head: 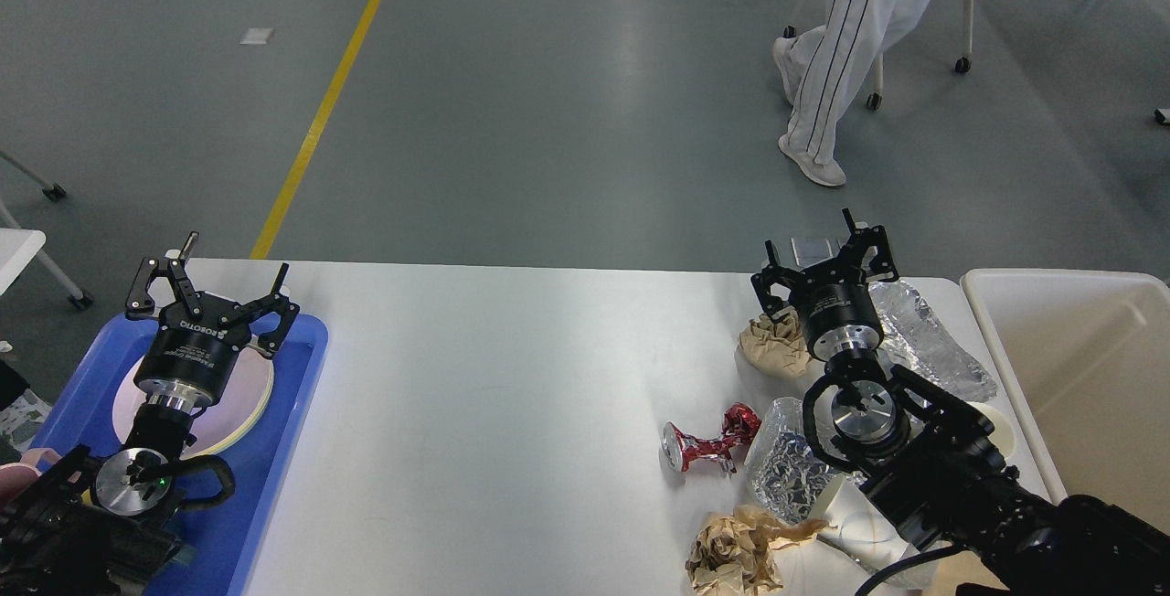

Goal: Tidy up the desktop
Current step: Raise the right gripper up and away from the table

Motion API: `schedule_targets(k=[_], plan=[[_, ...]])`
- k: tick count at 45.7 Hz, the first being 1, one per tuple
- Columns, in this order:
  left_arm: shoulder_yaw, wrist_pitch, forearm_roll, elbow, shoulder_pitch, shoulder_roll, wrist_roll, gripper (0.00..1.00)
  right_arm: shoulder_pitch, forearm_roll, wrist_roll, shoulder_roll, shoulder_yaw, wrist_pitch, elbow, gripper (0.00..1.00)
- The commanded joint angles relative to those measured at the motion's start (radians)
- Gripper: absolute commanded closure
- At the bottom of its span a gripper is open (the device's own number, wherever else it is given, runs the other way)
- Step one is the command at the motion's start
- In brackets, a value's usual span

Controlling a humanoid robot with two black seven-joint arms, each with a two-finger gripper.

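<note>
white desktop (512, 395): fills the lower middle of the head view, between a blue tray (302, 413) at its left end and a cream bin (1051, 349) at its right.
left gripper (215, 290): fingers spread apart, empty, above a pale plate (242, 404) in the tray.
right gripper (823, 253): fingers apart, empty, over the far right edge.
litter on the right: crushed red can (708, 445), crumpled foil (932, 335), two brown paper wads (772, 340), paper cup (855, 523).

Two crumpled brown paper wads (773, 345) (736, 552); one crushed red can (708, 443); one blue tray (294, 367); one cream bin (1079, 367).
</note>
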Motion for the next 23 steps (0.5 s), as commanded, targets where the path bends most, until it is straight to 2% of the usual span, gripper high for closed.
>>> schedule_targets(k=[1, 10, 15, 18, 23], plan=[[0.0, 0.0, 0.0, 0.0, 0.0, 0.0, 0.0, 0.02, 0.015, 0.0, -0.002, 0.021, 0.006, -0.007, -0.026, 0.0], [0.0, 0.0, 0.0, 0.0, 0.0, 0.0, 0.0, 0.02, 0.041, -0.002, -0.006, 0.03, -0.019, -0.001, -0.042, 0.0], [0.001, 0.0, 0.0, 0.0, 0.0, 0.0, 0.0, 0.02, 0.095, 0.003, -0.006, 0.015, -0.066, -0.009, -0.112, 0.0], [0.001, 0.0, 0.0, 0.0, 0.0, 0.0, 0.0, 0.02, 0.16, 0.005, -0.006, -0.016, -0.143, -0.009, -0.202, 0.0], [0.001, 0.0, 0.0, 0.0, 0.0, 0.0, 0.0, 0.02, 0.24, 0.005, -0.006, -0.045, -0.284, -0.009, -0.268, 0.0]])
